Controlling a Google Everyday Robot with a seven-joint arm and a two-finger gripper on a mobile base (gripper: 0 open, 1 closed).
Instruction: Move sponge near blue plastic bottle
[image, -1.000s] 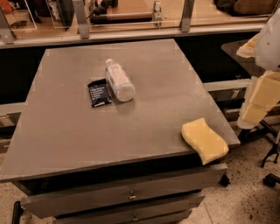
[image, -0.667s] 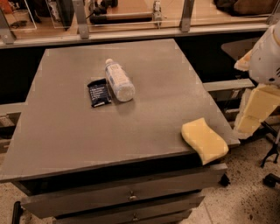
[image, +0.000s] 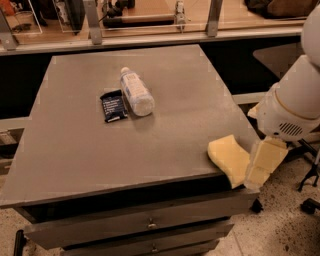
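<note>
The pale yellow sponge (image: 229, 157) lies at the table's front right corner, partly over the edge. The blue plastic bottle (image: 136, 92), clear with a white cap and a pale label, lies on its side at the table's middle left, far from the sponge. My gripper (image: 263, 163) hangs below the white arm (image: 295, 102) just off the table's right edge. It is at the sponge's right end and covers part of it. Whether it touches the sponge does not show.
A flat dark packet with white text (image: 113, 105) lies right beside the bottle's left side. The grey table (image: 75, 155) has drawers (image: 150, 225) in its front. A rail with posts (image: 150, 37) runs behind it. Chair wheels (image: 310, 200) stand on the floor at the right.
The arm has come in from the right and moved down and left. The gripper now sits at the sponge's right end. The sponge, bottle and packet have not moved.
</note>
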